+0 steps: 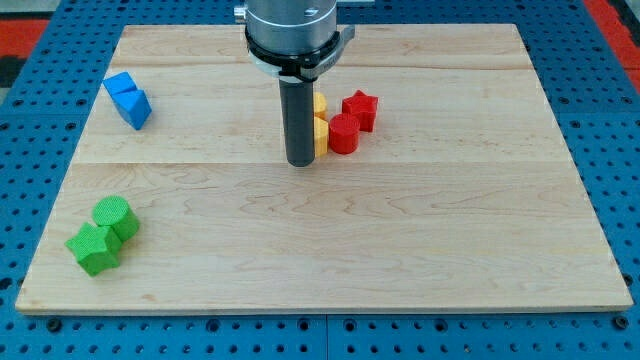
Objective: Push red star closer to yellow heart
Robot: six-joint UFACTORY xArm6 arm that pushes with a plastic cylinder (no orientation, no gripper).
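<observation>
Eight small blocks sit on the counter [400, 260], and the ones that matter are bunched near its middle. The red star [360, 108] lies there, just toward the right edge from the rod, with a red cylinder [343, 133] touching or nearly touching it on the near side. Two yellow blocks peek out from behind the rod: an upper yellow block [320, 102] and a lower yellow block [322, 133]. Which one is the heart I cannot tell, as the rod hides most of both.

My tip [302, 162] rests on the wood just left of the lower yellow block, on the opposite side of the cluster from the star. There is no end effector with jaws here, only a plain rod, so nothing opens or clamps.

The star looks light, rigid and likely to slide easily on smooth wood. I'd judge it should be pushed on its right-hand face, squarely, since an off-centre nudge on a point would probably spin it. It lies flat with no real long axis; one point seems to face the far edge.

A pair of blue blocks [128, 98] sits toward the far left corner, and a pair of green blocks [103, 235] toward the near left corner.
</observation>
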